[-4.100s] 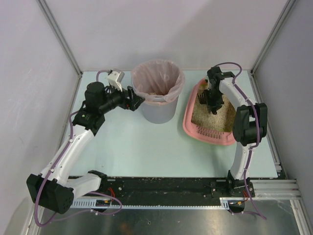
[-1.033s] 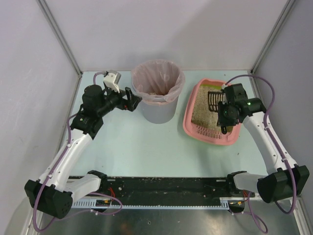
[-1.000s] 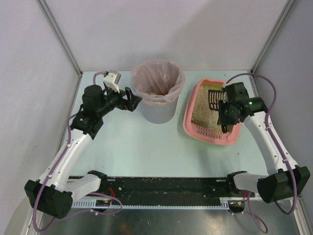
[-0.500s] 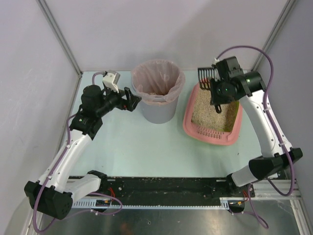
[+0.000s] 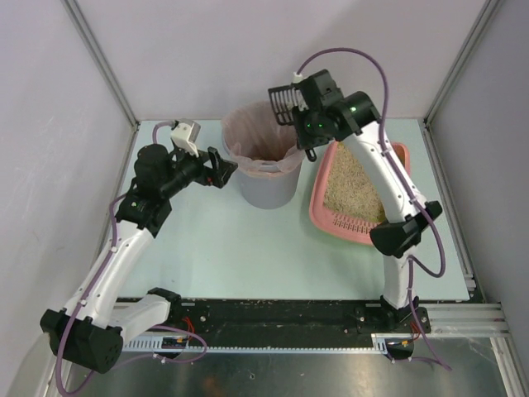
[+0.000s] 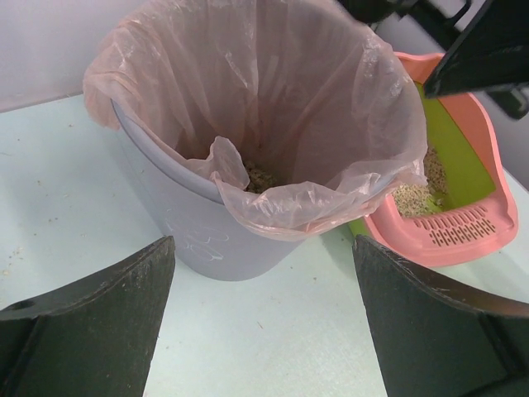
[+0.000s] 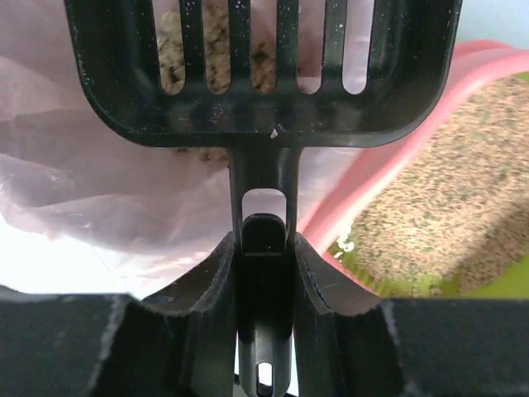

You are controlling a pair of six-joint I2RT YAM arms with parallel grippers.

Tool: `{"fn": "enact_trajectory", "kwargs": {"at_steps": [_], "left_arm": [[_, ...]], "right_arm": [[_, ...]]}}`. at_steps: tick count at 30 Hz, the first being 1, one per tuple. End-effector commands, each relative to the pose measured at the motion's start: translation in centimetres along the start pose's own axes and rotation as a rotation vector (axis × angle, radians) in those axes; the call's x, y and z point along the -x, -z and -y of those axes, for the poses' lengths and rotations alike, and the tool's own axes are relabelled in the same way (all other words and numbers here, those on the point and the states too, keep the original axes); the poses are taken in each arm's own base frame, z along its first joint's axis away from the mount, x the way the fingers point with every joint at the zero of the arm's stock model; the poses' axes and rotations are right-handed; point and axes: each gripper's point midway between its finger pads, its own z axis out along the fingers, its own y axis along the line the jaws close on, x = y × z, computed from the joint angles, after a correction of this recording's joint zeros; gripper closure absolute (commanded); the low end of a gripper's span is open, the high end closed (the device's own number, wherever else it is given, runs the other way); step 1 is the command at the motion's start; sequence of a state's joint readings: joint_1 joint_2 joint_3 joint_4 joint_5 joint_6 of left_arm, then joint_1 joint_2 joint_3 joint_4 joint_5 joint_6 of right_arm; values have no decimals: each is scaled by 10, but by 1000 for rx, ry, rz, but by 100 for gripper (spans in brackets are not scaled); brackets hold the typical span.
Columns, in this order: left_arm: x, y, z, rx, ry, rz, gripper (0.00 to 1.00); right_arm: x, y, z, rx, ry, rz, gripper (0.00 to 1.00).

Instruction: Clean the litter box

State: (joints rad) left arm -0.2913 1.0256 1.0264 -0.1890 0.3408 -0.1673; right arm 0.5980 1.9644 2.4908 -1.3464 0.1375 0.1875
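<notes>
Right gripper [image 5: 307, 106] clenched on scoop [image 7: 264, 116] handle; scoop over bin [image 5: 269, 192] rim, 1 o'clock. Centre over bag opening first, then tip slowly to avoid spill. Left gripper [image 5: 221, 168] released, empty, at bin's 9 o'clock. Litter box [image 5: 347, 228] at bin's 3 o'clock.

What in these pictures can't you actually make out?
- Whether the scoop carries anything: too small in the top view.
- The bin's bottom: bag folds hide most of it, left wrist view.
- Part of the litter box: the right arm crosses it, top view.
</notes>
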Motion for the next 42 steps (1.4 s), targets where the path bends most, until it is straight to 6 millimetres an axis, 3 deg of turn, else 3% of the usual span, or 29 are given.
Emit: {"fn": "enact_trajectory", "kwargs": {"at_steps": [1, 5, 8, 10, 18, 25, 29, 32, 33, 35, 36, 37, 42], "left_arm": [[10, 5, -2, -1, -11, 40, 7], [10, 4, -4, 2, -4, 38, 8], [7, 3, -5, -1, 3, 29, 8], [7, 2, -5, -2, 4, 26, 8], [4, 1, -8, 4, 8, 19, 8], [2, -1, -9, 5, 14, 12, 9], [3, 0, -13, 30, -1, 20, 9], [2, 1, -14, 34, -4, 19, 9], [3, 1, -14, 32, -4, 20, 9], [3, 1, -13, 29, -4, 20, 9], [3, 1, -13, 27, -4, 20, 10], [2, 0, -13, 28, -4, 18, 9], [4, 1, -13, 27, -6, 24, 9]], "right_arm": [[-20, 1, -29, 90, 30, -86, 100], [-14, -2, -56, 198, 37, -61, 100], [-9, -3, -64, 253, 15, -35, 100], [0, 7, -70, 328, -19, 0, 100], [-14, 16, -86, 532, -93, -41, 100], [-19, 21, -116, 758, -165, -80, 100], [-23, 19, -122, 842, -242, -110, 100], [-8, 32, -121, 909, -310, -65, 100], [-12, 35, -119, 920, -334, -67, 100], [3, 45, -113, 966, -398, -19, 100], [-3, 39, -110, 968, -430, -31, 100], [9, 57, -110, 1009, -456, 19, 100], [12, 68, -105, 1079, -547, 32, 100]]}}
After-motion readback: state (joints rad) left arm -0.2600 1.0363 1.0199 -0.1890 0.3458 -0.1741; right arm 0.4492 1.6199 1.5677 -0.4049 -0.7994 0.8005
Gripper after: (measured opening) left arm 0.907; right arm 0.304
